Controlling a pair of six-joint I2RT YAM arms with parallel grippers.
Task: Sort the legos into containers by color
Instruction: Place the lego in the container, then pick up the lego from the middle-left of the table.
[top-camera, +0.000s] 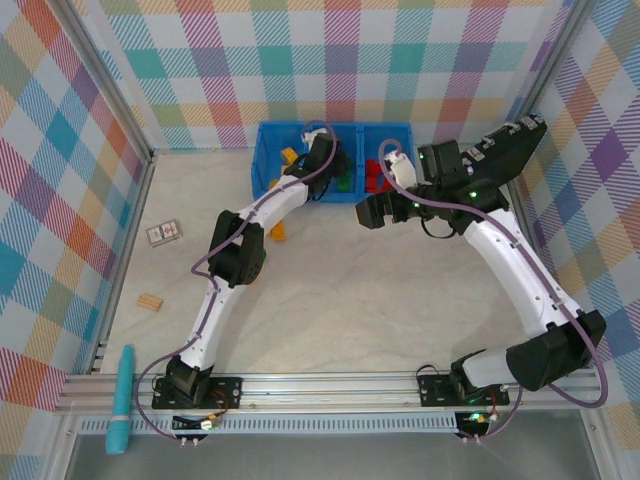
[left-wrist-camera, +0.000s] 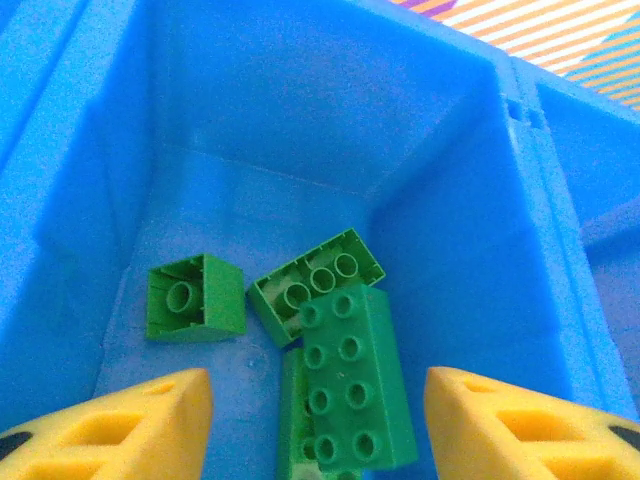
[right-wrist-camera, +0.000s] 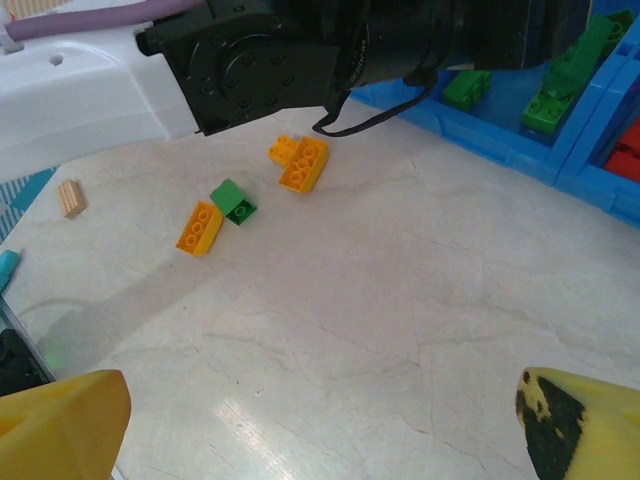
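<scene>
My left gripper (left-wrist-camera: 318, 385) hangs open inside the middle compartment of the blue tray (top-camera: 268, 150). Its yellow fingers (left-wrist-camera: 130, 420) stand wide apart on either side of a long green lego (left-wrist-camera: 355, 380) without touching it. This lego lies on other green legos (left-wrist-camera: 195, 297). In the top view, the left gripper (top-camera: 336, 172) is over that compartment. Red legos (top-camera: 378, 176) lie in the right compartment and yellow ones (top-camera: 290, 155) in the left. My right gripper (right-wrist-camera: 320, 400) is open and empty above bare table, just in front of the tray (top-camera: 372, 212). On the table lie orange legos (right-wrist-camera: 300, 162) and a green one (right-wrist-camera: 232, 200).
A printed card (top-camera: 164, 233) and a tan wooden block (top-camera: 150, 303) lie at the table's left. A teal tool (top-camera: 122, 400) rests on the front rail. The left arm (top-camera: 260, 215) stretches across the table's middle toward the tray. Checked walls close in the table.
</scene>
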